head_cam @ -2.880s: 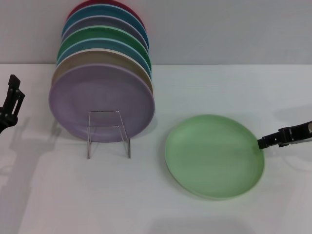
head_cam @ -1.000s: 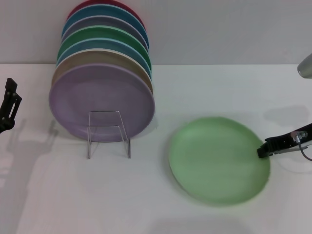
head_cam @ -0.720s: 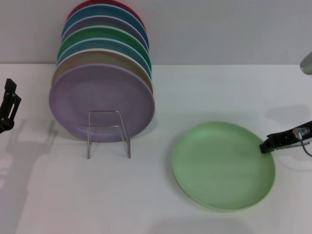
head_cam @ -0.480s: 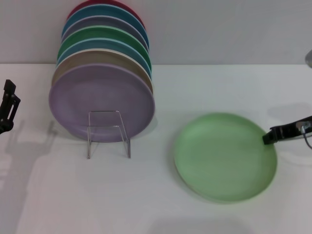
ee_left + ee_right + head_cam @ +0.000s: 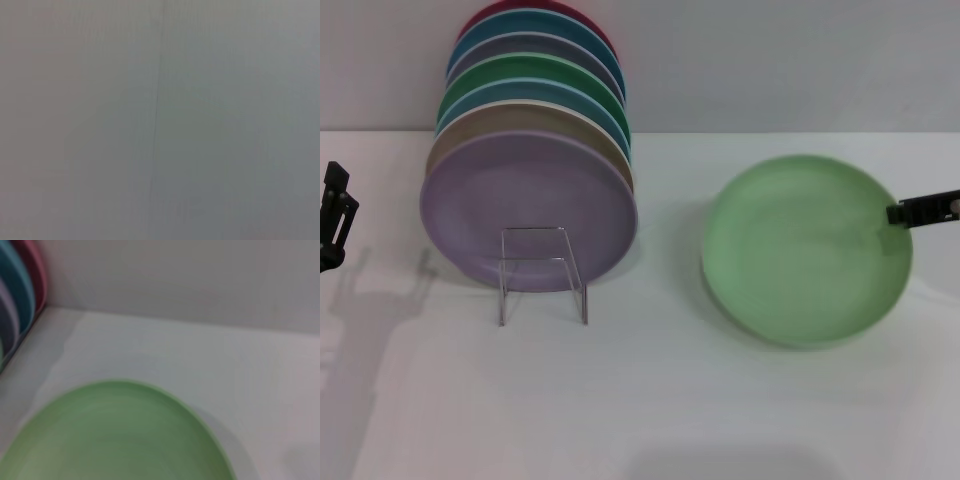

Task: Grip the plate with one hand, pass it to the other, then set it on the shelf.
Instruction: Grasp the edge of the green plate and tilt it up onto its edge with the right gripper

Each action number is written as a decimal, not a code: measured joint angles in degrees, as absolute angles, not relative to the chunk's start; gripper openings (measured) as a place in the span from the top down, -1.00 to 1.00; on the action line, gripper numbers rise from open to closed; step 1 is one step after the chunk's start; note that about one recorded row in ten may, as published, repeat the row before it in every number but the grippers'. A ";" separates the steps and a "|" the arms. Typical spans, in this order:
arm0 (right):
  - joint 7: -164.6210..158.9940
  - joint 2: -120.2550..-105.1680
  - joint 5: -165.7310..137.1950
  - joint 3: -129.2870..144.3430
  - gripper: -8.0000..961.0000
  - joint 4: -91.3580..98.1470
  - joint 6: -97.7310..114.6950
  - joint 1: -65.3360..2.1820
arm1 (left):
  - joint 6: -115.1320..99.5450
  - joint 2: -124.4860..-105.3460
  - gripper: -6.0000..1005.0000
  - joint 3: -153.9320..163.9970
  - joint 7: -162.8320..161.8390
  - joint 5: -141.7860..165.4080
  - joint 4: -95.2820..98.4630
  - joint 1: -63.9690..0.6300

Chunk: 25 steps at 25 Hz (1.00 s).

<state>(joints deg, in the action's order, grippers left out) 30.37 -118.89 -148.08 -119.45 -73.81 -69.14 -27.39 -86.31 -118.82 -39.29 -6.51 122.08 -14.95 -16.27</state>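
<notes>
The round, matte, pale mint-green plate (image 5: pixel 805 248) was off the white counter (image 5: pixel 650 400), tilted so that its face turned toward the head camera, and it cast a soft shadow on the counter beneath its lower edge. The right pincer (image 5: pixel 898 213), a dark bar reaching in from the right edge of the head view, was pinching the plate at its right rim. In the right wrist view the same plate (image 5: pixel 115 435) filled the lower part of the picture, with the counter and the grey wall beyond it.

Well to the left of the plate stood the small silvery metal plate rack (image 5: pixel 542 272) with its thin bent frame, resting on the counter. Just behind it a row of upright plates leaned one behind another: a lilac plate (image 5: pixel 525 210) at the front, then a tan plate (image 5: pixel 510 118), a teal plate (image 5: pixel 520 92), a darker green plate (image 5: pixel 530 68), a grey-violet plate (image 5: pixel 520 46), a blue plate (image 5: pixel 520 24) and a red plate (image 5: pixel 515 8) at the back. The edges of the rearmost plates also showed in a corner of the right wrist view.

The left pincer (image 5: pixel 334 215) hung at the far left edge of the head view, above the counter and well apart from the rack; it was spread open. The left wrist view showed only a plain grey surface.
</notes>
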 joint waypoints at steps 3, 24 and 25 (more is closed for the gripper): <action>31.05 -118.91 -148.61 -116.89 0.95 -73.89 -63.86 -26.46 | -86.35 -118.82 -0.52 -39.29 -6.51 122.08 -14.95 -16.30; 32.88 -119.18 -149.57 -95.82 0.95 -79.77 -29.62 -18.29 | -86.70 -118.91 -0.52 -38.90 -6.58 122.16 -15.42 -16.23; 32.89 -119.18 -149.67 -94.64 0.95 -79.41 -27.00 -17.73 | -86.76 -118.89 -0.52 -38.69 -6.59 122.17 -15.46 -16.16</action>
